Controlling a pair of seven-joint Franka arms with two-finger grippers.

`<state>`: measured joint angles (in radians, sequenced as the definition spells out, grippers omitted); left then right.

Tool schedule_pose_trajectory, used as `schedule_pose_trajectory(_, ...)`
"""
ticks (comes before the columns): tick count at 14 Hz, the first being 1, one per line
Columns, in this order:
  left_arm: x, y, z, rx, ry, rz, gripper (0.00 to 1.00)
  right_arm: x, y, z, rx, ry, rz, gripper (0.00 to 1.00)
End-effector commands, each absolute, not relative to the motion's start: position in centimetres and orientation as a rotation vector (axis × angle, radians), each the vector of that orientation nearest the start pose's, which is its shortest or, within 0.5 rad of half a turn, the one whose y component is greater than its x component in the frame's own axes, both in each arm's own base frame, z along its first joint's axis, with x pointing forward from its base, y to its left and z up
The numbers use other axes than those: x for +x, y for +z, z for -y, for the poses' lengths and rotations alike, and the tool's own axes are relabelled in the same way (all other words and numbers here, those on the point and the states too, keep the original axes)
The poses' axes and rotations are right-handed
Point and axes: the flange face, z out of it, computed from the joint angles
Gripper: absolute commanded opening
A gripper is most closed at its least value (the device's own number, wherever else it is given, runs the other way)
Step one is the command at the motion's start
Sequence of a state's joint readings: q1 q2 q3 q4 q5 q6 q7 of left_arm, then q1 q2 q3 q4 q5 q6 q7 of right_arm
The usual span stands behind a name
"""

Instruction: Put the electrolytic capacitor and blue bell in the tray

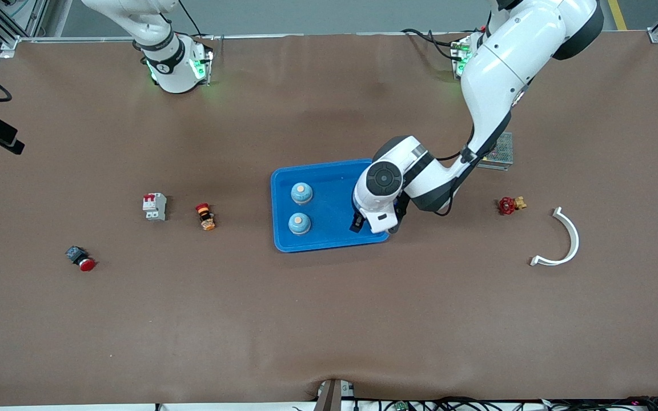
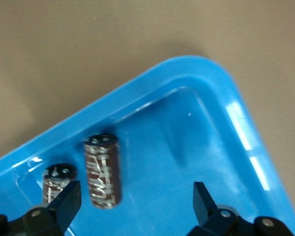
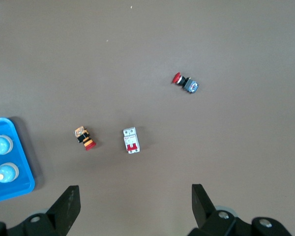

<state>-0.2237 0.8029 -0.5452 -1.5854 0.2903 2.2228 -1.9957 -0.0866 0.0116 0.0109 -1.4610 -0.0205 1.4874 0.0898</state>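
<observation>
The bright-blue tray [image 1: 332,188] lies mid-table. Two blue bells [image 1: 301,193] [image 1: 299,224] stand in it. My left gripper [image 1: 374,225] hangs low over the tray's corner at the left arm's end, nearest the front camera. In the left wrist view it [image 2: 136,201] is open and empty. Two brown electrolytic capacitors lie on the tray floor [image 2: 187,162], one [image 2: 103,172] between the fingers near one fingertip, one [image 2: 56,181] beside it. The hand hides them in the front view. My right gripper [image 3: 135,204] is open and empty, high over bare table.
A white circuit breaker [image 1: 155,206], an orange-and-black switch [image 1: 205,216] and a red push button [image 1: 80,258] lie toward the right arm's end. A grey mesh box [image 1: 497,153], a red valve [image 1: 510,205] and a white curved piece [image 1: 563,240] lie toward the left arm's end.
</observation>
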Motion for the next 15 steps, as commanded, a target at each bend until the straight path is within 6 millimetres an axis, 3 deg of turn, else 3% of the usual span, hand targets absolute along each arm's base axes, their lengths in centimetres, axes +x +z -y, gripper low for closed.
schedule_pose_trajectory(1, 55.1, 23.5, 43.5, -2.604, 0.213, 1.775, 1.0, 54.7, 66.6, 3.9, -3.128, -0.074, -0.419, 1.0)
schedule_pose_trajectory(3, 56.2, 25.6, 42.5, -2.584, 0.19, 1.773, 1.0, 54.9, 66.8, 3.5, -3.115, -0.099, -0.488, 1.0)
schedule_pose_trajectory(7, 58.2, 31.2, 40.5, -2.635, 0.11, 1.757, 1.0, 54.9, 66.8, 2.9, -3.121, -0.097, -0.446, 1.0)
schedule_pose_trajectory(10, 58.0, 34.1, 39.5, -2.695, 0.071, 1.618, 1.0, 54.8, 66.7, 3.1, -3.139, -0.084, -0.331, 1.0)
schedule_pose_trajectory(15, 58.1, 39.3, 36.1, -2.772, 0.022, 1.366, 1.0, 54.8, 66.5, 3.6, -3.144, -0.073, -0.278, 1.0)
